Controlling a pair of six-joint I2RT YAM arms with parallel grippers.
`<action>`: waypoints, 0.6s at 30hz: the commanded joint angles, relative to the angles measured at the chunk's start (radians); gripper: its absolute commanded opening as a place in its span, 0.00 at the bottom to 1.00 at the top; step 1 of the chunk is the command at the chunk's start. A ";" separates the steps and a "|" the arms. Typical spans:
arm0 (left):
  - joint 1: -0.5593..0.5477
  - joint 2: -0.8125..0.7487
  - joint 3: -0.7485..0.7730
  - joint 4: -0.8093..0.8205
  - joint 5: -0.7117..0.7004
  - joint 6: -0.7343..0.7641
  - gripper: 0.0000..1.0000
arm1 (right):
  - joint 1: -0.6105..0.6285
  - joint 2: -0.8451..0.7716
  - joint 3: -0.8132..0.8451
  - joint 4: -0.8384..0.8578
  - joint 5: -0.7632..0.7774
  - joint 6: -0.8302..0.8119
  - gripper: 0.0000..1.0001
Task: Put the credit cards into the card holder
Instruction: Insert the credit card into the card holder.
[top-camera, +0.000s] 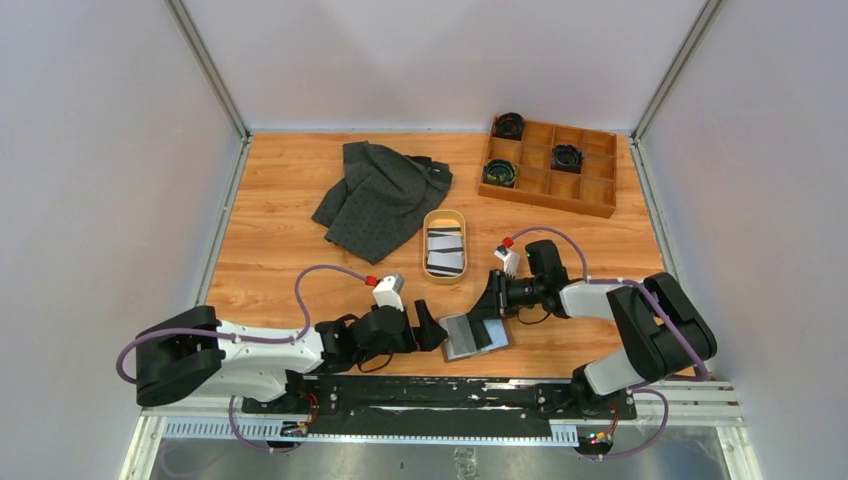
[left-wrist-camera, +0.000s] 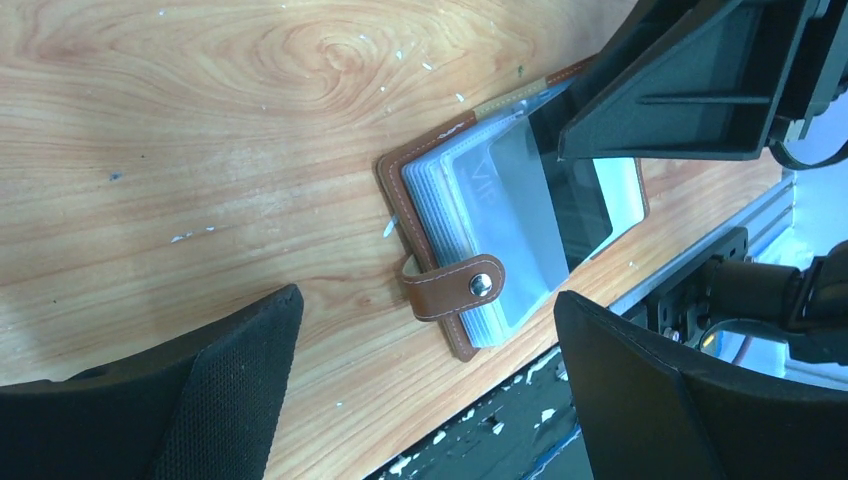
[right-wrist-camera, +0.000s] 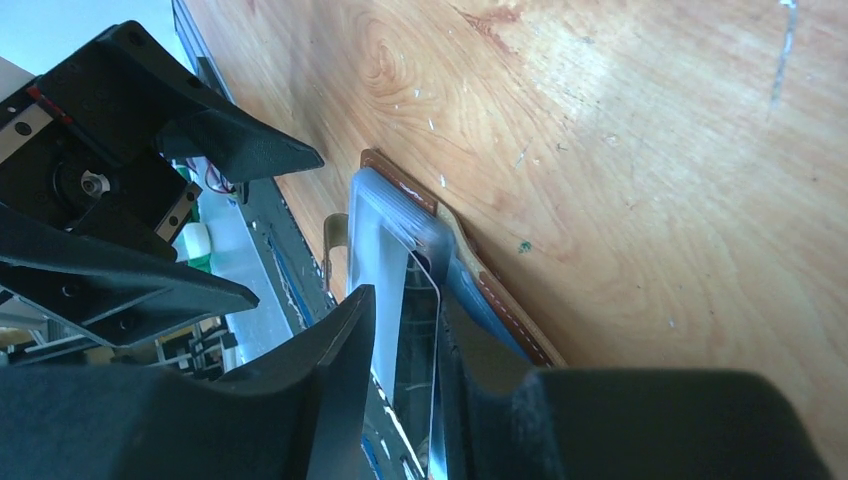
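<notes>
The left pincer (top-camera: 435, 330) hung wide open just beside the card holder (left-wrist-camera: 500, 230), which lay unfolded at the near edge of the counter (top-camera: 280, 250) with nothing pinning it. The right pincer (top-camera: 493, 303) stood narrow about a dark card (left-wrist-camera: 575, 215) partly in a sleeve, and I couldn't tell if it gripped. Drawing back crooked could have dragged the card out or shoved the holder over.

top: high, looking down on whole table (top-camera: 270, 250) | wrists: close, low, facing each other across card holder (left-wrist-camera: 480, 235)

Orange-brown wood-grain tabletop (top-camera: 280, 250) inside plain pale lilac walls (top-camera: 100, 150), aluminium corner posts (top-camera: 206, 65), even diffuse light.
</notes>
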 joint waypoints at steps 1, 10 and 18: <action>-0.025 -0.020 0.019 -0.080 -0.002 0.056 1.00 | 0.028 -0.003 0.025 -0.054 0.008 -0.046 0.33; -0.164 0.020 0.253 -0.420 -0.291 0.037 1.00 | 0.049 -0.004 0.037 -0.080 0.028 -0.060 0.33; -0.163 0.064 0.204 -0.250 -0.275 -0.106 1.00 | 0.056 -0.001 0.046 -0.101 0.040 -0.071 0.33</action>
